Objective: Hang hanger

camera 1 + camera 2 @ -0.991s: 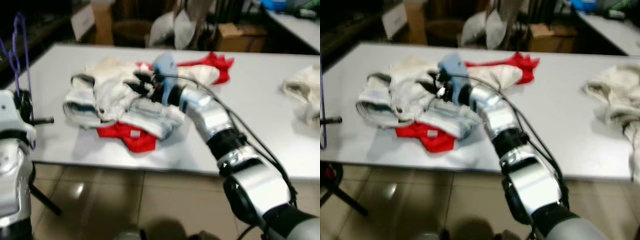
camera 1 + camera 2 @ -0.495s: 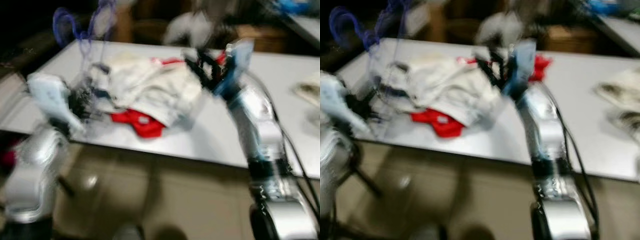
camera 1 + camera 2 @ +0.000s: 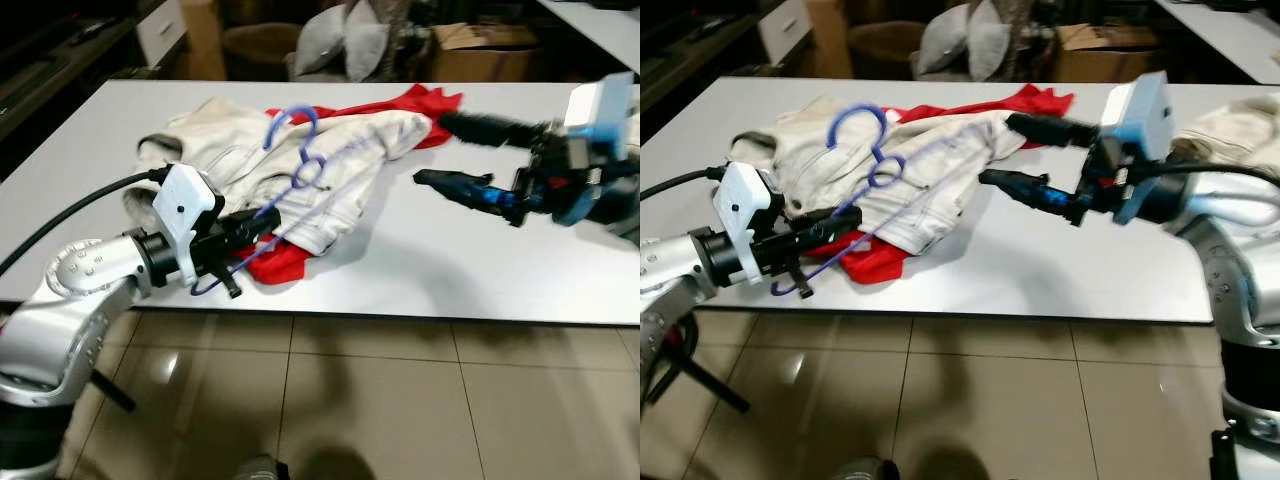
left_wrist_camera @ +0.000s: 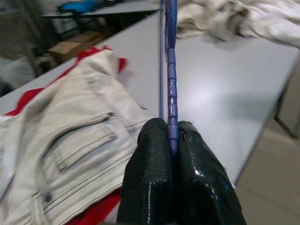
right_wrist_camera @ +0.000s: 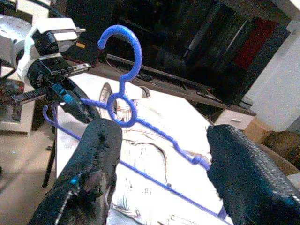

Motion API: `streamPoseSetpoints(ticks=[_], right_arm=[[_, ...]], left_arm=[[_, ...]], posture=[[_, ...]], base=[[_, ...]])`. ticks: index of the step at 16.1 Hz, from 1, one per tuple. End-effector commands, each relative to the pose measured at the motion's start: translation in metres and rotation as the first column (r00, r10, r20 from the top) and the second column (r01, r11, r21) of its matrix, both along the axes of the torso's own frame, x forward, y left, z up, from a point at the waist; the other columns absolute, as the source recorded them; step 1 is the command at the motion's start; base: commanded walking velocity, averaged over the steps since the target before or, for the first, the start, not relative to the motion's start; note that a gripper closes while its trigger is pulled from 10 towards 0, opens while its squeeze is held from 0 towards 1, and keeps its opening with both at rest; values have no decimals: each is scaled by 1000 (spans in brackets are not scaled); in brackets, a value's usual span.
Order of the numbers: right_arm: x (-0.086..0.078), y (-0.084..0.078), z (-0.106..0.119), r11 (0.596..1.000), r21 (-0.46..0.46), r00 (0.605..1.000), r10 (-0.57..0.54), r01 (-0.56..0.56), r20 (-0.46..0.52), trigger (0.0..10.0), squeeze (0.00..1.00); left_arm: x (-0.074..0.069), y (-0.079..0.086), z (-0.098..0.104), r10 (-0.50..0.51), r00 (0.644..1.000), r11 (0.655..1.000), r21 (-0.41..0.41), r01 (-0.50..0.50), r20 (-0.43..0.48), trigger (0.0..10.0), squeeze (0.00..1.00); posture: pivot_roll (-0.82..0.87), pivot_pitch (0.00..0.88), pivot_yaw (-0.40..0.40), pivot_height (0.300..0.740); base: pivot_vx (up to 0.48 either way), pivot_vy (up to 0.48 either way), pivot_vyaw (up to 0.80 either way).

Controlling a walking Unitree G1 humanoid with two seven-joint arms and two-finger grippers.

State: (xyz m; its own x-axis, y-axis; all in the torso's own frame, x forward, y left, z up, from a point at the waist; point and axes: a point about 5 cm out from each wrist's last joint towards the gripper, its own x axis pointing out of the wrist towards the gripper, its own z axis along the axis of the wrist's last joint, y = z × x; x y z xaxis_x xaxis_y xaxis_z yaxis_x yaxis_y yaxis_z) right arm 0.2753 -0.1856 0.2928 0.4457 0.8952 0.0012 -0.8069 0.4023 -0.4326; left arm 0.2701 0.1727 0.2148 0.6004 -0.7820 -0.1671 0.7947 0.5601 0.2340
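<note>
- Left gripper [image 3: 243, 226]: jaws clamped on blue hanger [image 3: 300, 180], held over the clothes [image 3: 300, 165].
- Right gripper [image 3: 1025, 155]: jaws apart, beside the clothes, above the counter [image 3: 480, 270].

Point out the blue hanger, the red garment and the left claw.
blue hanger [image 3: 856, 112]: right eye view, top of its hook.
red garment [image 3: 428, 101]: left eye view, far end on the table.
left claw [image 4: 169, 140]: left wrist view, fingertips clamping the hanger.

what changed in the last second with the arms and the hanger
The left gripper, shut on the blue plastic hanger, has swung it in over the cream jeans. The right gripper has lifted off that pile, jaws open. The red cloth stayed on the grey table.
</note>
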Motion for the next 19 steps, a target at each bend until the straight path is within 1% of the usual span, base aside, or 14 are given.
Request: streamPoseSetpoints(ticks=[1, 2, 3, 4, 5, 6, 7, 9, 10, 12, 13, 14, 17, 19], right_arm=[[-3, 7, 7, 999, -40, 999, 34, -34, 1, 10000, 1000], [-4, 10, 5, 995, -74, 997, 66, -69, -43, 10000, 0], [-4, 13, 5, 989, -110, 995, 91, -95, -46, 10000, 0], [-5, 14, 6, 987, -122, 994, 99, -105, -48, 10000, 0], [-1, 16, 6, 980, -165, 994, 109, -112, -26, 10000, 0], [1, 21, 5, 972, -187, 990, 138, -140, -24, 10000, 0], [1, 23, 4, 967, -199, 987, 157, -159, -27, 10000, 0], [4, 28, 1, 955, -217, 979, 198, -201, -35, 10000, 0], [6, 34, -3, 941, -227, 968, 243, -250, -60, 10000, 0], [6, 36, -4, 935, -231, 963, 261, -270, -70, 10000, 0], [5, 42, -10, 911, -243, 943, 312, -332, -117, 1216, 0], [6, 45, -13, 900, -252, 934, 332, -355, -133, 0, 0], [8, 48, -19, 868, -271, 907, 377, -417, -186, 0, 0], [11, 51, -26, 857, -304, 905, 355, -415, -234, 0, 0]], left_arm=[[1, -3, 3, -58, 998, 997, 47, 58, 6, 10000, 0], [0, -6, 5, -98, 995, 992, 76, 97, 13, 10000, 0], [1, -8, 9, -119, 992, 989, 93, 116, 31, 10000, 0], [1, -8, 10, -127, 991, 987, 99, 123, 34, 10000, 0], [-1, -11, 14, -162, 986, 979, 130, 155, 44, 10000, 0], [-3, -15, 17, -193, 980, 971, 153, 183, 51, 10000, 0], [-4, -16, 19, -206, 977, 968, 158, 195, 53, 10000, 0], [-10, -20, 23, -248, 967, 951, 204, 233, 52, 10000, 0], [-14, -22, 24, -277, 960, 936, 234, 261, 36, 10000, 0], [-15, -23, 24, -284, 958, 933, 240, 269, 32, 10000, 0], [-15, -25, 25, -292, 956, 927, 258, 271, 43, 10000, 0], [-15, -26, 26, -294, 955, 925, 266, 273, 46, 10000, 0], [-16, -26, 29, -299, 953, 915, 300, 268, 59, 10000, 0], [-18, -26, 30, -326, 944, 890, 357, 284, 60, 10000, 0]], posture=[[-123, 22, 96, 740], [-124, 21, 96, 740], [-126, 15, 100, 740], [-126, 14, 100, 740], [-124, 15, 95, 740], [-118, 16, 86, 740], [-116, 16, 84, 740], [-105, 18, 71, 740], [-98, 16, 59, 740], [-98, 16, 59, 740], [-90, 13, 44, 740], [-84, 14, 39, 740], [-70, 9, 37, 740], [-77, 4, 32, 740]], base=[[0, 0, 0], [0, 0, 0], [0, 0, 0], [0, 0, 0], [0, 0, 0], [0, 0, 0], [0, 0, 0], [0, 0, 0], [0, 0, 0], [0, 0, 0], [0, 0, 0], [0, 0, 0], [0, 0, 0], [0, 0, 0]])
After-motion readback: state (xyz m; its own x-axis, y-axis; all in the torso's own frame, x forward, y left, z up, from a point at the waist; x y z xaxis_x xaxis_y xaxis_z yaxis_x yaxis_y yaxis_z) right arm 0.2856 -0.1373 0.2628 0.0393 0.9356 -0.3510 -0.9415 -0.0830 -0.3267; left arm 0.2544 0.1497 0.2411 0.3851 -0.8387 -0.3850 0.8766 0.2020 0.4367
